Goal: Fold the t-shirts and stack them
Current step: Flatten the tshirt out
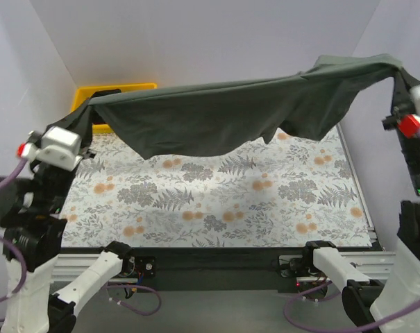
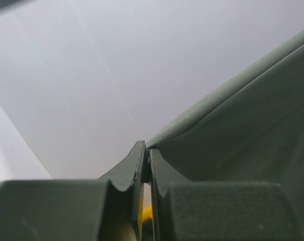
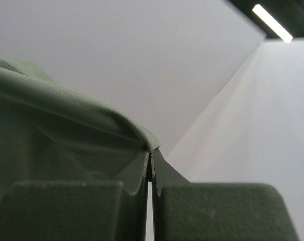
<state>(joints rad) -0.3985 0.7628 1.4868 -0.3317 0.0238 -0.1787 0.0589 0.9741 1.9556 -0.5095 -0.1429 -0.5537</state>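
Observation:
One dark charcoal t-shirt (image 1: 223, 114) hangs stretched in the air across the back of the table, its lower edge sagging free above the floral cloth. My left gripper (image 1: 91, 105) is shut on its left end, high at the back left. My right gripper (image 1: 397, 69) is shut on its right end, higher at the back right. In the left wrist view the fingertips (image 2: 146, 153) pinch a hem of the shirt (image 2: 242, 115). In the right wrist view the fingertips (image 3: 150, 155) pinch a fold of the shirt (image 3: 66, 110). Another dark t-shirt is partly in view in the yellow tray.
A yellow plastic tray (image 1: 91, 91) stands at the back left, mostly behind the shirt. The table carries a floral-patterned cloth (image 1: 216, 201). White walls close in the back and both sides. A metal rail (image 1: 216, 260) runs along the near edge.

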